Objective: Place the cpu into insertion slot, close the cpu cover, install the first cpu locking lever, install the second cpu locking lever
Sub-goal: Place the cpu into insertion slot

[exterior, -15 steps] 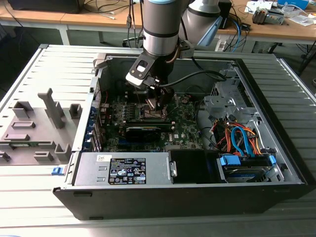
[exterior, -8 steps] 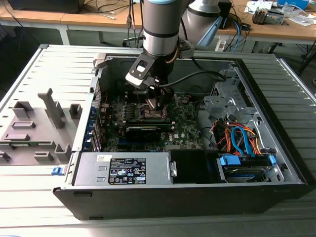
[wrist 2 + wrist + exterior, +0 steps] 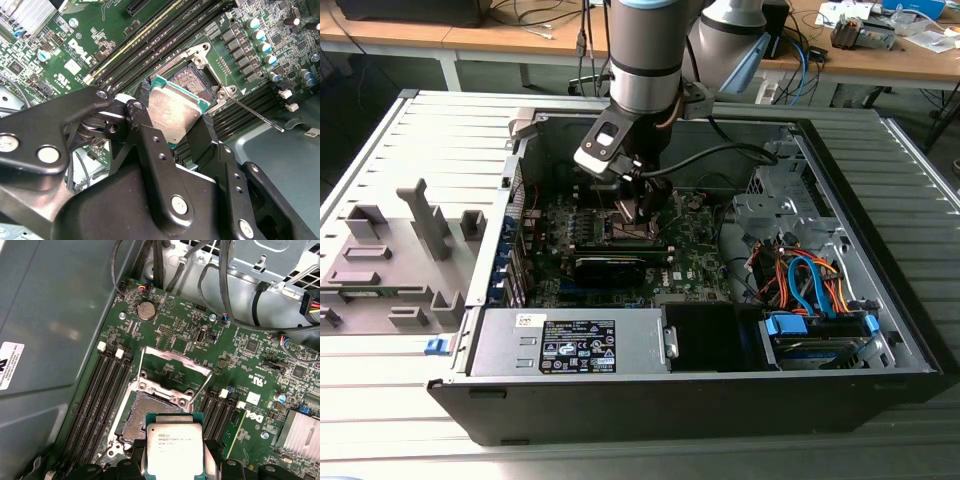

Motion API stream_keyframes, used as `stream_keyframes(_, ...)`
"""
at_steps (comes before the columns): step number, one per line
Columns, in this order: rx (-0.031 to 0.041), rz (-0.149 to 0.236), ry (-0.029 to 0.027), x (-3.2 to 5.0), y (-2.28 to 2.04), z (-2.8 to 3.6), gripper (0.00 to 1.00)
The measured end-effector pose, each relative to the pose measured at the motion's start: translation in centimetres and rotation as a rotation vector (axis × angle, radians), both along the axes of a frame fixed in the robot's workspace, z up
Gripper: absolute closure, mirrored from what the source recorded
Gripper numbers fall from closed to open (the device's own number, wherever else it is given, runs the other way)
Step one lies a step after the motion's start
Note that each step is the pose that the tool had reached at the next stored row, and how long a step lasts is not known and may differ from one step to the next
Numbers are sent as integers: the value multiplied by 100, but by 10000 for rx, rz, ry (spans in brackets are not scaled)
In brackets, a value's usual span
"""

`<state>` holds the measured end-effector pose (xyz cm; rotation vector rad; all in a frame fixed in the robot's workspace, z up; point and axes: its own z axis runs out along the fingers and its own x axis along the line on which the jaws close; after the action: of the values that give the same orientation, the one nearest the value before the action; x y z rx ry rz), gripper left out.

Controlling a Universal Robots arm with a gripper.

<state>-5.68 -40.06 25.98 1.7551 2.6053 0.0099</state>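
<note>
The gripper (image 3: 170, 131) clamps its jaws on the cpu (image 3: 176, 111) by the edges, tilted, just above the slot (image 3: 150, 412) (not seated). The cover (image 3: 176, 358) stands raised on the motherboard (image 3: 260, 355).

Soft, even overhead light is filling the exterior view, brightening the wooden desks (image 3: 520, 40) at twelve o'clock while the arm (image 3: 645, 60) is shading the motherboard (image 3: 698, 252) beneath it. In the first wrist view, pale glare is showing on the grey case wall (image 3: 60, 335). In the second wrist view, the cpu (image 3: 170, 115) is gleaming dully on its metal top.
</note>
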Motion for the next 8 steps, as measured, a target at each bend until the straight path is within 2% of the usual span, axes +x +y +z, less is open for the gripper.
stream_keyframes(8,-5,-62,0,0,0,-3,46)
